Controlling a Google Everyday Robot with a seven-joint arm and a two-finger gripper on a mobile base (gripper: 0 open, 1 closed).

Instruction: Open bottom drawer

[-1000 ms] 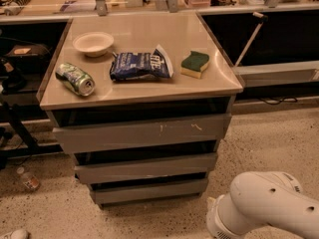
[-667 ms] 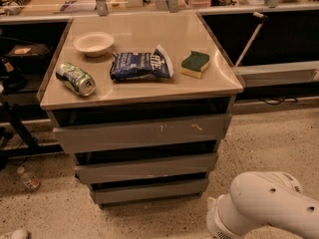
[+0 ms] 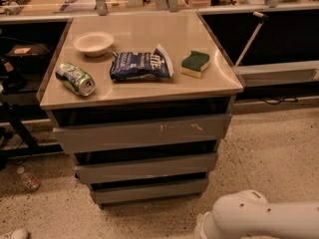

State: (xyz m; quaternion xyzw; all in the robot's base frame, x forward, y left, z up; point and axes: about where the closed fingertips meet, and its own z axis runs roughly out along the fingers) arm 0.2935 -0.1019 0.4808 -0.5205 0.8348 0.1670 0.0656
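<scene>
Only the arm has shifted since a second ago: the white arm [image 3: 259, 218] lies lower along the bottom right edge of the view, and every object sits where it was.

On the cabinet top [image 3: 149, 29], a pale bowl [image 3: 93, 43] stands near the back left corner. A green can [image 3: 75, 78] lies on its side close to the front left edge. A blue chip bag [image 3: 141, 65] lies flat in the middle. A green-and-yellow sponge [image 3: 195, 63] rests toward the right edge.

Below the top, the widest drawer front [image 3: 142, 132] shows pale scratch marks. The middle drawer front [image 3: 147, 167] sits under it. The bottom drawer [image 3: 149, 190] is lowest, just above the speckled floor [image 3: 269, 148]; none of its inner tray shows. The floor directly before its front is bare.

A small bottle [image 3: 29, 179] lies on the floor left of the cabinet, well apart from the drawers. A thin pole [image 3: 248, 39] leans at the right.

The gripper lies outside the picture, beyond the arm at the bottom right, so whether it is spread or pressed together cannot be told. The arm touches nothing on the cabinet.
</scene>
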